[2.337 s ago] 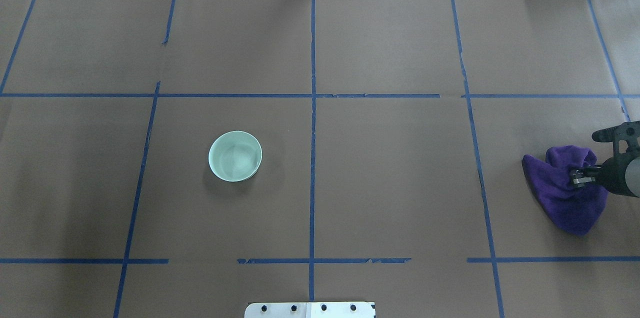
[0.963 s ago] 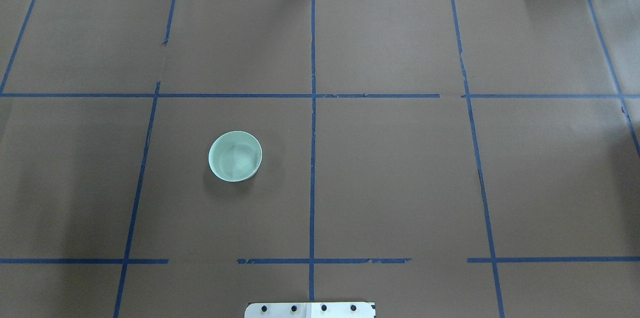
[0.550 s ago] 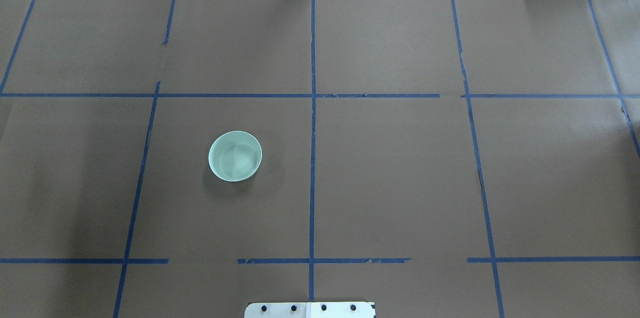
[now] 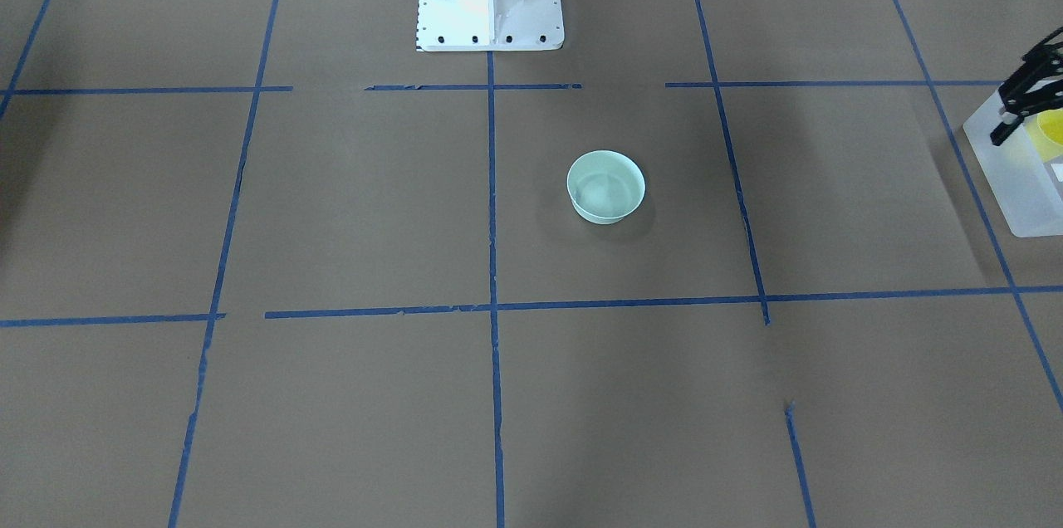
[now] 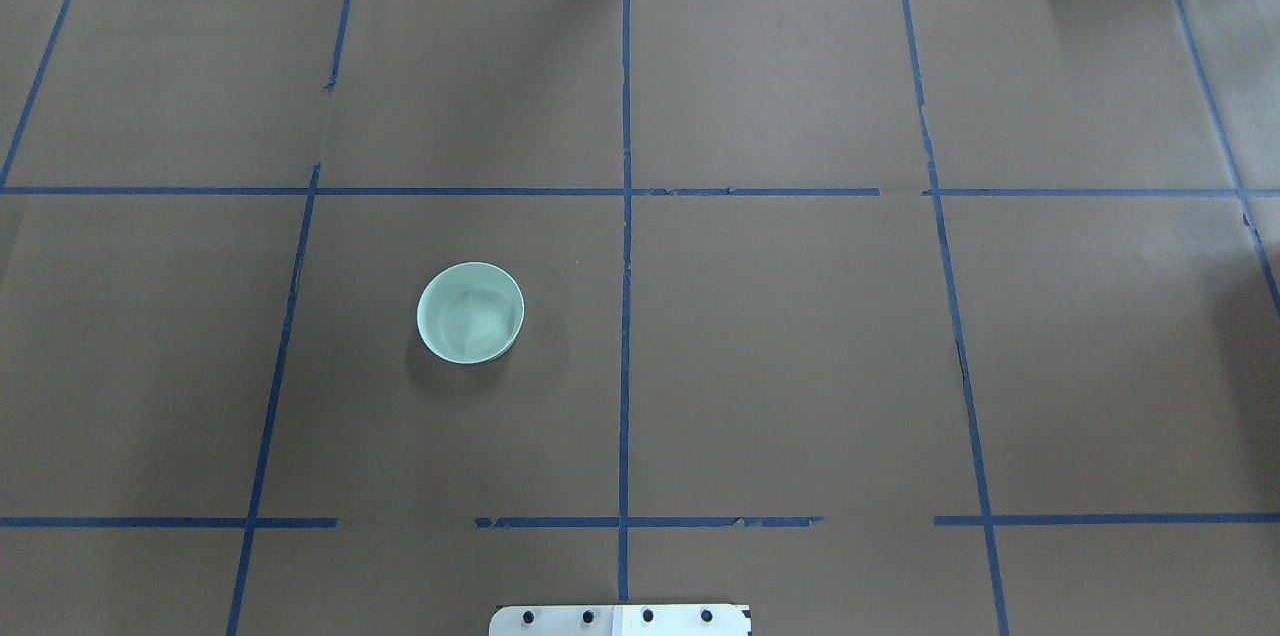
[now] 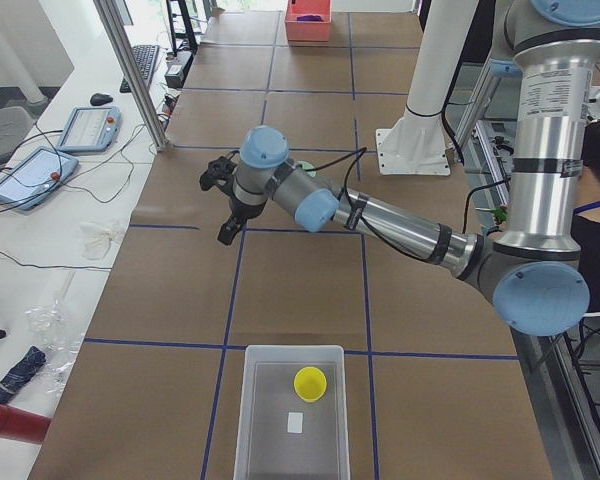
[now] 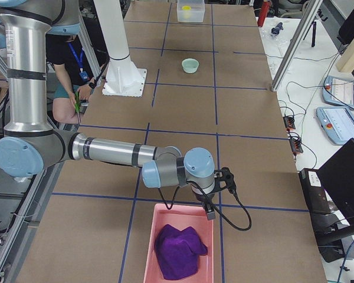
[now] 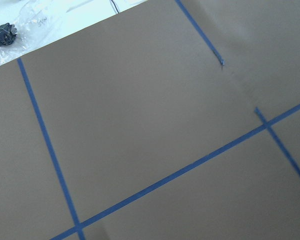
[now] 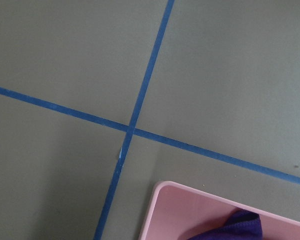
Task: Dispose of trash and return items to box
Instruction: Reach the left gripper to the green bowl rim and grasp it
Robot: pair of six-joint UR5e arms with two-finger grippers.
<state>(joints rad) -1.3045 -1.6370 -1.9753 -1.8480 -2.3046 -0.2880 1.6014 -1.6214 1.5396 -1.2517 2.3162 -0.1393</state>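
Though cropped at the frame edge, left fingers (image 4: 1006, 129) apart, box (image 4: 1023, 208) likewise cropped, right fingers (image 7: 210, 213) hard to judge.

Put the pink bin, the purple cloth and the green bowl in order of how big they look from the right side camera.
1. pink bin
2. purple cloth
3. green bowl
The bowl sits far from this camera, so it may only look smaller than the cloth.

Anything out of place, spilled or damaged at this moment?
Nothing spilled or damaged. The only thing out of place is the mint-green bowl, upright and alone mid-table, not yet in the box, where the yellow cup already sits. The purple cloth lies in the pink bin.
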